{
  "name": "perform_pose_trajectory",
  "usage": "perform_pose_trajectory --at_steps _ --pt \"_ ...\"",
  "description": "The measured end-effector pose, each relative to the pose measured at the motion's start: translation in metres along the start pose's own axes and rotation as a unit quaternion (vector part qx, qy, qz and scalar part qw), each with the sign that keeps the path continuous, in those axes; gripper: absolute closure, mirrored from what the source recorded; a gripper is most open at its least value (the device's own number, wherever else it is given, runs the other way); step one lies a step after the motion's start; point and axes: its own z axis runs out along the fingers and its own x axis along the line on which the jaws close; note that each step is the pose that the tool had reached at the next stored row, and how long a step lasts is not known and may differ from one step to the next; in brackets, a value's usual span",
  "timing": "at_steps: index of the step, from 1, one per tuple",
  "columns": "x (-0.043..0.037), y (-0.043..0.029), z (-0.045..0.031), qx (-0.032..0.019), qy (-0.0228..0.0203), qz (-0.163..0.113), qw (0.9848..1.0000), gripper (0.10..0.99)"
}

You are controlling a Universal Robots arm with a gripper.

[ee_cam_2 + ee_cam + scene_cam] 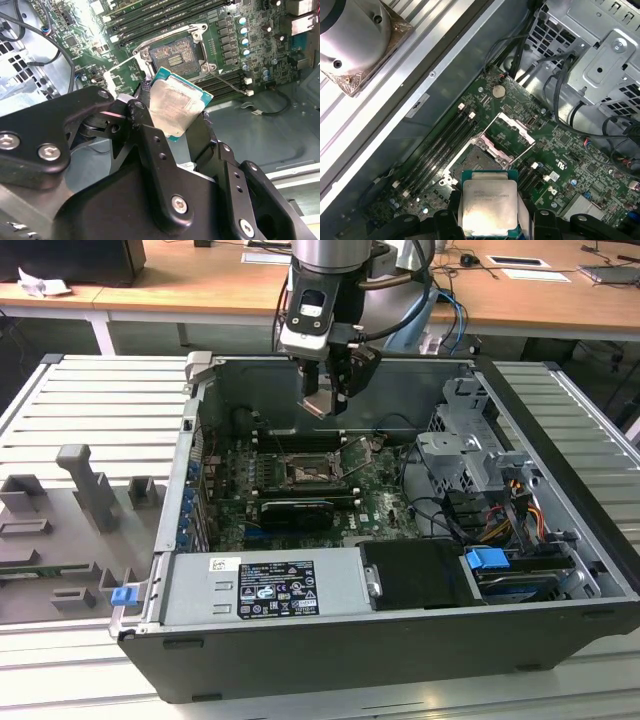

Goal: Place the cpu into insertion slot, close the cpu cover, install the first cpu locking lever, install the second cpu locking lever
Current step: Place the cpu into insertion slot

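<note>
My gripper (327,400) hangs over the open computer case, shut on the cpu (319,405). In both wrist views the cpu (176,106) (489,207) is a flat square chip with a pale metal top and a green edge, pinched between the two black fingers (142,117) by opposite sides. The insertion slot (303,472) (175,56) (476,160) lies bare on the green board below, apart from the chip. In the first wrist view the cpu cover (515,121) stands swung open beside the slot. A thin lever rod (120,65) sticks out near the socket.
Long black memory slots (440,145) run beside the socket. A black card (297,510) lies in front of it. A silver drive cage (465,445) with cables fills the exterior view's right, a power supply (265,585) the front. Grey fixtures (85,490) stand on the table.
</note>
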Motion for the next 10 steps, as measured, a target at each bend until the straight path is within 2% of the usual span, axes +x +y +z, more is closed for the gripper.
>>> perform_pose_trajectory --at_steps 10 --pt "0.0 0.0 0.0004 -0.0003 -0.0012 0.014 0.9999 0.557"
